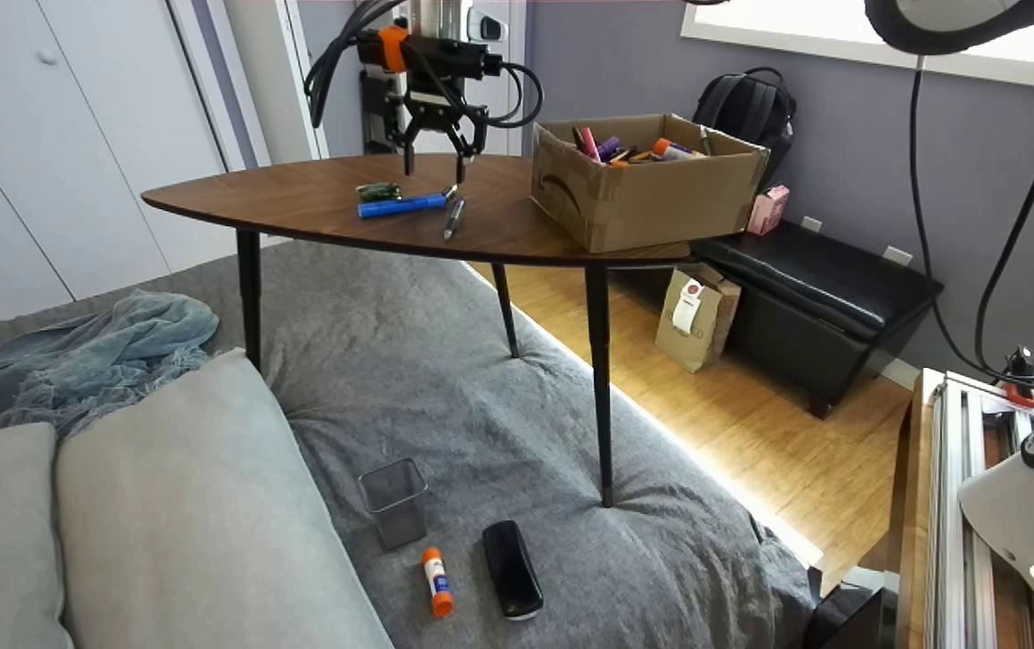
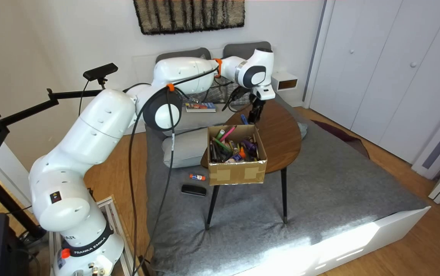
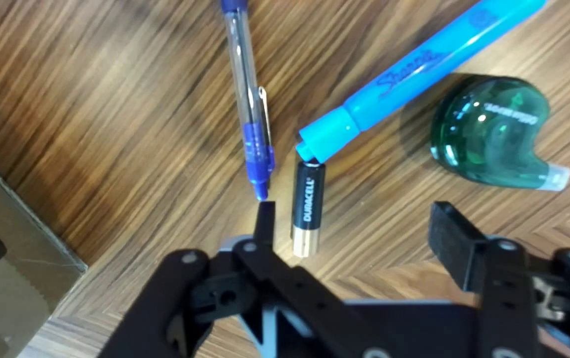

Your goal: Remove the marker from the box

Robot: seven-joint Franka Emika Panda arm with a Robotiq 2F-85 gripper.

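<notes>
The tan cardboard box [image 1: 670,212] [image 2: 237,174] stands on the wooden table, full of pens, markers and glue sticks. Its corner shows in the wrist view [image 3: 21,283]. A slim greyish stick [image 1: 705,141] leans up inside it. Another greyish one lies on the table [image 1: 453,219]; in the wrist view it is a clear pen with blue ends [image 3: 246,84]. I cannot tell which of them is the marker. My gripper [image 1: 434,173] [image 3: 354,211] is open and empty above the table, beside the box. Its left finger is near the pen's tip in the wrist view.
A bright blue Sharpie [image 3: 409,82] [image 1: 401,205] touches a Duracell battery [image 3: 308,204], which shows between the fingers. A green dispenser [image 3: 488,132] lies beside them. The table [image 1: 273,194] stands on a grey bed with a mesh cup [image 1: 395,505], glue stick [image 1: 436,581] and black case [image 1: 512,570].
</notes>
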